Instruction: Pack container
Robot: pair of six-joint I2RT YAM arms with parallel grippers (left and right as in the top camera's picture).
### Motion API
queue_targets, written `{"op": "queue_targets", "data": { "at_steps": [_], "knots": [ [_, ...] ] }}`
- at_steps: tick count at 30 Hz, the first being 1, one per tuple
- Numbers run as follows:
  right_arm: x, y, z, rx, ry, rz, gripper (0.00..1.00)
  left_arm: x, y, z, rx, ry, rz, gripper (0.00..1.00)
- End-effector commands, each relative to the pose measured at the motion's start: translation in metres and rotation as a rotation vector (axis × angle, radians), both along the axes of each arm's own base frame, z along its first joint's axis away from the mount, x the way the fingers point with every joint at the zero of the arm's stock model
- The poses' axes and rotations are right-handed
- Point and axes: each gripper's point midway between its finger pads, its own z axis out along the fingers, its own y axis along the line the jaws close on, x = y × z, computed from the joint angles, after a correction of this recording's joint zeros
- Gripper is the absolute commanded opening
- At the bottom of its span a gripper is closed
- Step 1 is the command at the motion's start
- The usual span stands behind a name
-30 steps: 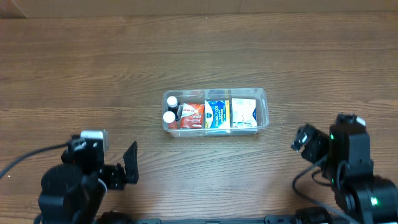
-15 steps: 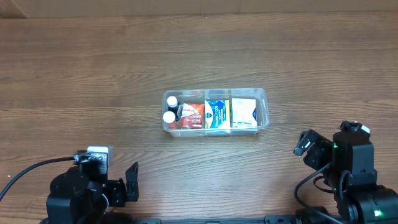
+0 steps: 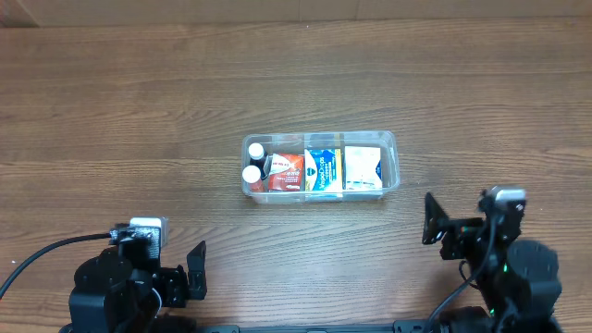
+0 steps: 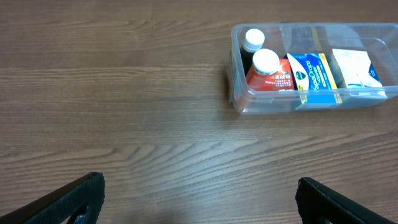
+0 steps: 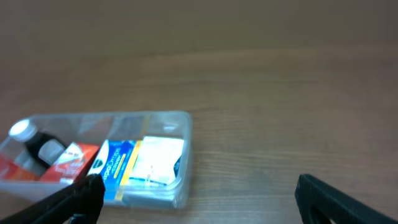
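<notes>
Across the whole scene, a wooden table [image 3: 296,83], with no loose item visible outside the tub. At the near edge, two arms, pulled back compared with one second ago. Down in the near-left corner, the left gripper [image 3: 192,273], drawn lower than before. At the near right, the right gripper [image 3: 437,233], now turned straight ahead toward the far edge. Spread wide in both wrist views, dark fingers [image 4: 74,196] out at the frame sides, gripping nothing and well apart from everything. In the middle of the table, the container [image 3: 320,136], not shifted from its earlier place. Inside, side by side from the right: a white box [image 3: 363,168], a blue-and-yellow box [image 3: 323,169], a red box [image 3: 287,171], same order as before. At the left end, just beside the red box, two white-capped bottles [image 3: 255,150]. Judged from this, probably done with the packing, with only the retreat remaining. No lid in view, so impossible to say whether closing is needed.
</notes>
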Motion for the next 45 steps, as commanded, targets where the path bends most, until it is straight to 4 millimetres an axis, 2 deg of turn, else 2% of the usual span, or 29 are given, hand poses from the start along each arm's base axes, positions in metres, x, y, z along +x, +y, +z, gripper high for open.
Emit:
{"op": "queue_targets", "data": {
  "at_steps": [1,6,8,11,13,14,45],
  "knots": [
    [-0.003,0.029,-0.01,-0.179,-0.178,0.239,1.0,0.0,0.002,0.0,-0.007,-0.003,0.018,1.0],
    [0.017,0.022,-0.015,-0.187,-0.447,0.154,1.0,0.0,0.002,0.0,-0.007,-0.003,0.018,1.0],
    [0.023,0.017,-0.018,-0.168,-0.491,0.112,1.0,0.0,0.002,0.0,-0.007,-0.003,0.018,1.0],
    [0.031,0.004,-0.035,-0.089,-0.457,0.019,1.0,0.0,0.002,0.0,-0.007,-0.003,0.018,1.0],
    [0.033,-0.012,-0.056,-0.041,-0.359,-0.083,1.0,0.0,0.002,0.0,-0.007,-0.003,0.018,1.0],
    [0.034,-0.016,-0.059,-0.036,-0.345,-0.107,1.0,0.0,0.002,0.0,-0.007,-0.003,0.018,1.0],
    [0.034,-0.015,-0.058,-0.036,-0.351,-0.099,1.0,0.0,0.005,-0.001,-0.003,-0.012,0.034,1.0]
  ]
}}
